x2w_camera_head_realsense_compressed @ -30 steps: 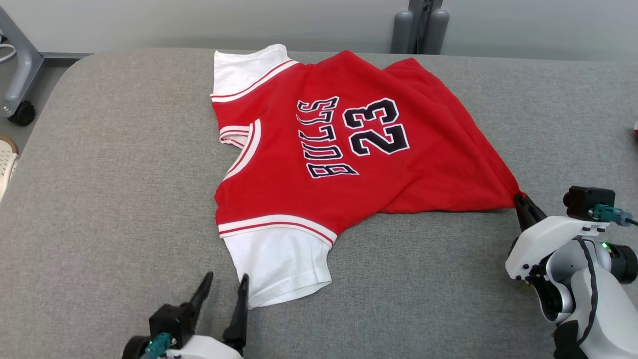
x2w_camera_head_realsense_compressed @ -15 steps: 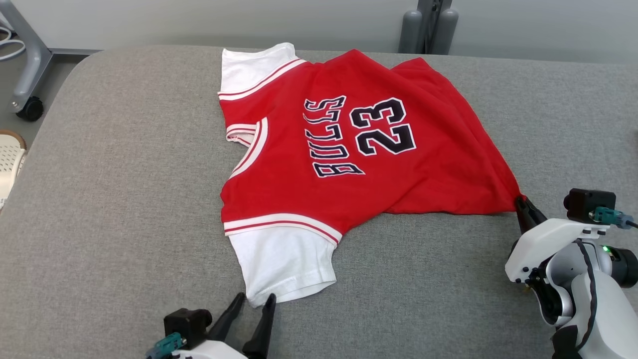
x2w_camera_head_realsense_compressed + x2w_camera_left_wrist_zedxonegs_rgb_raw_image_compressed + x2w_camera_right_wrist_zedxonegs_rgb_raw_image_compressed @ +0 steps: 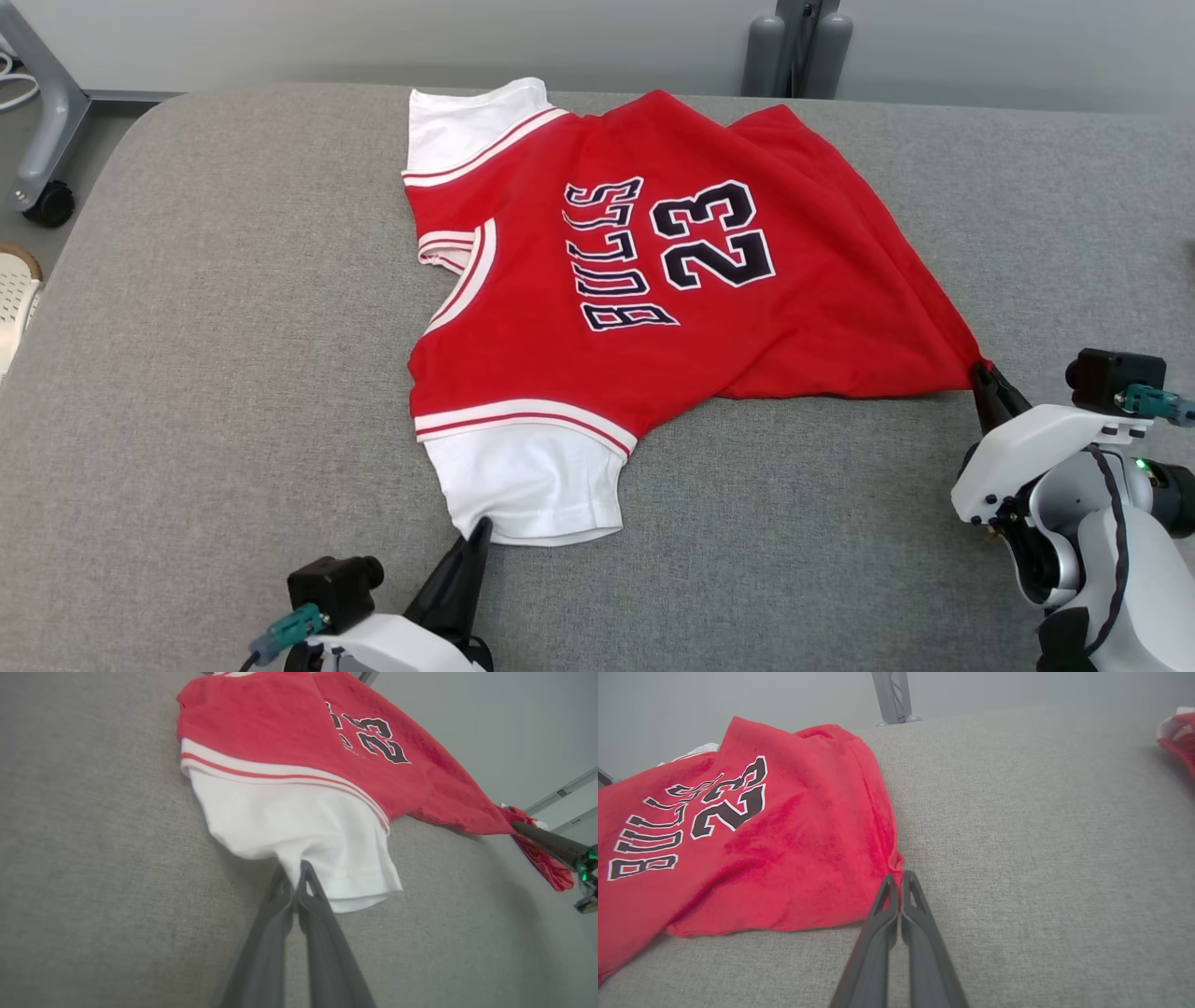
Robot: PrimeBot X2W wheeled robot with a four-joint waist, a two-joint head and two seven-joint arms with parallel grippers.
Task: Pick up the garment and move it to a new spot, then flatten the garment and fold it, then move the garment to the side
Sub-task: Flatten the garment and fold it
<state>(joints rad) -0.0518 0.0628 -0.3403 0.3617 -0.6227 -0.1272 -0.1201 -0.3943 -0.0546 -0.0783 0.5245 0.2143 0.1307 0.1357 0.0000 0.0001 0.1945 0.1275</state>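
Left pincer (image 3: 480,530) and right pincer (image 3: 980,370) gripping jersey (image 3: 541,355), grey fabric table (image 3: 233,327), pale wall (image 3: 280,37)

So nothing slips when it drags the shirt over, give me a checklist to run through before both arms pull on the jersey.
1. Hold on the white sleeve: left gripper shut on its hem, ok.
2. Hold on the bottom corner of the jersey: right gripper shut on it, ok.
3. Cloth lying flat: not ok, folds run across the red body toward the right gripper.
4. Both layers pinched at each grip: cannot tell.
5. Room on the grey surface around it: ok.
6. The other red cloth lies apart from it: ok.
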